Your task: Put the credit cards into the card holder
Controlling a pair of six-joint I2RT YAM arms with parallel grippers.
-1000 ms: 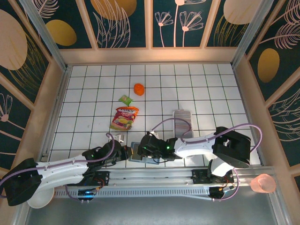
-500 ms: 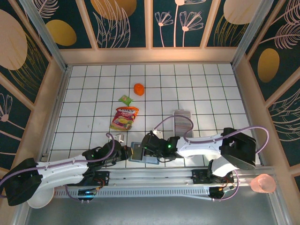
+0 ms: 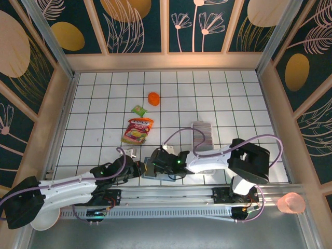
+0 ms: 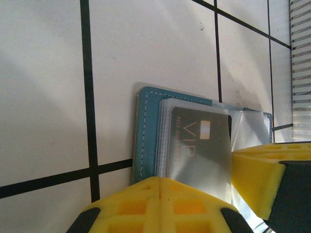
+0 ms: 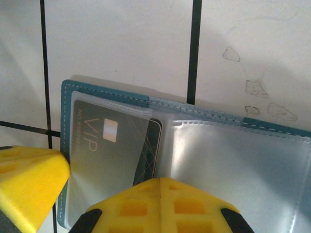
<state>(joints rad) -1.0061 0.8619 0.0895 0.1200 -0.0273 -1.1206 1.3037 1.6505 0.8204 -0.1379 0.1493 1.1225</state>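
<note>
The teal card holder (image 3: 153, 169) lies open on the tiles at the near edge, between both grippers. A grey VIP credit card (image 4: 201, 145) sits in its clear left sleeve (image 5: 107, 145), and a dark edge of the card (image 5: 154, 145) peeks out at the fold. My left gripper (image 4: 160, 178) is shut, its tip on the holder's left half (image 4: 146, 131). My right gripper (image 5: 161, 178) is shut too, its tip resting at the fold beside the empty right sleeve (image 5: 243, 165). More credit cards (image 3: 203, 130) stand packed in the white tray (image 3: 197, 141).
A red-yellow snack pouch (image 3: 137, 130), a small green packet (image 3: 138, 110) and an orange object (image 3: 153, 98) lie farther back. A small white item (image 3: 129, 152) sits beside the left arm. The metal rail (image 3: 171, 193) runs just in front of the holder. Wooden walls enclose the table.
My right gripper has slid a little left over the open holder, and its elbow has swung left. The left arm and the holder have stayed put.
</note>
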